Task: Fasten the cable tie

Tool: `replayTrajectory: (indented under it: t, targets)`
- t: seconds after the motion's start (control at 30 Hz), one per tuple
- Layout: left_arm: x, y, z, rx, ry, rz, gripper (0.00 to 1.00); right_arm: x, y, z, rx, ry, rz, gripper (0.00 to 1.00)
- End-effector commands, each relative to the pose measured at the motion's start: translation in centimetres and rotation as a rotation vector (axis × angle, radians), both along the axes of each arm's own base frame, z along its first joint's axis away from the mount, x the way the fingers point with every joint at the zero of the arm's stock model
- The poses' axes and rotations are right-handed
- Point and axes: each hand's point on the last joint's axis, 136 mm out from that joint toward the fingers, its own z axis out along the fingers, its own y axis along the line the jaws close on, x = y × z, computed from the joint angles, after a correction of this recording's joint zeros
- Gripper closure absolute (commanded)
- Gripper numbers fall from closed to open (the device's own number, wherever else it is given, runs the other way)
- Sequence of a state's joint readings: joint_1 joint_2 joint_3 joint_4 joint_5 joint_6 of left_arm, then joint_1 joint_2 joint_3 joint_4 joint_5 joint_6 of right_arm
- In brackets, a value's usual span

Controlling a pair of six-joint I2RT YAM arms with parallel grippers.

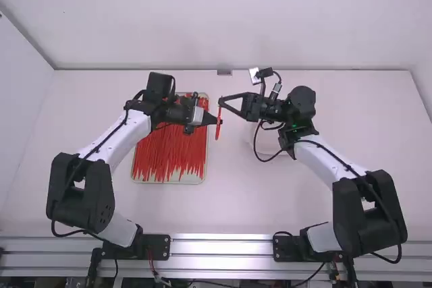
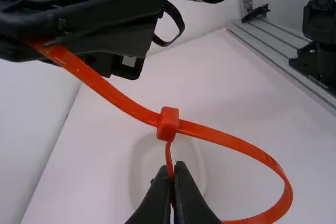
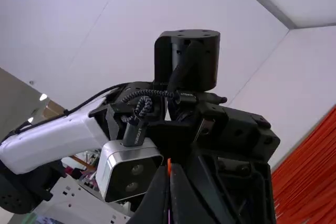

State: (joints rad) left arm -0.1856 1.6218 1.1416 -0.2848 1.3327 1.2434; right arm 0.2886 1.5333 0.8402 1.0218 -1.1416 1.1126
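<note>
White table [image 1: 283, 193] lies beneath two arms meeting above it. Left jaws are clenched on the red cable tie [image 2: 220, 136] just short of its head [image 2: 168, 124], the loop curling off beside them. Right jaws, facing, pinch the tail that emerges beyond the head. Behind the left jaws rests a tray of spare ties [image 1: 169, 156]. Threading looks done and tightening remains: the next move calls for drawing the tail straight away from the head while the left jaws hold firm.

A white table [image 1: 270, 187] carries a flat tan tray [image 1: 169, 181] — heaped with loose red ties [image 1: 165, 153] — left of the middle; an aluminium rail [image 1: 223, 244] runs along its near edge.
</note>
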Motion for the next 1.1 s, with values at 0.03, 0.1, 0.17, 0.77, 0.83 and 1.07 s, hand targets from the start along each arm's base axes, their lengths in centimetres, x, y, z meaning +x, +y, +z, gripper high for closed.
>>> replayTrajectory:
  t: [0.03,0.1,0.17,0.77,0.83,1.07]
  targets:
    - [-0.2,-0.1,-2.2,0.065,0.033,0.029,0.97,0.7,-0.4,2.3,0.033,-0.061,-0.047,1.0]
    - [-0.1,0.1,-2.5,0.08,0.045,0.041,0.97,0.6,-0.4,2.3,0.033,-0.061,-0.046,1.0]
    - [-0.2,0.1,-2.8,0.097,0.061,0.046,0.98,0.7,-0.5,2.3,0.033,-0.062,-0.049,1.0]
    - [-1.8,-0.1,-3.6,0.005,0.045,-0.019,0.98,0.7,-0.7,2.6,0.039,-0.072,-0.052,1.0]
    - [-2.0,-0.3,-3.6,0.001,0.048,-0.027,0.98,0.7,-0.7,2.6,0.039,-0.072,-0.052,1.0]
    - [-2.3,-0.2,-4.6,0.01,0.05,-0.02,0.98,1.1,-1.1,2.7,0.041,-0.078,-0.067,1.0]
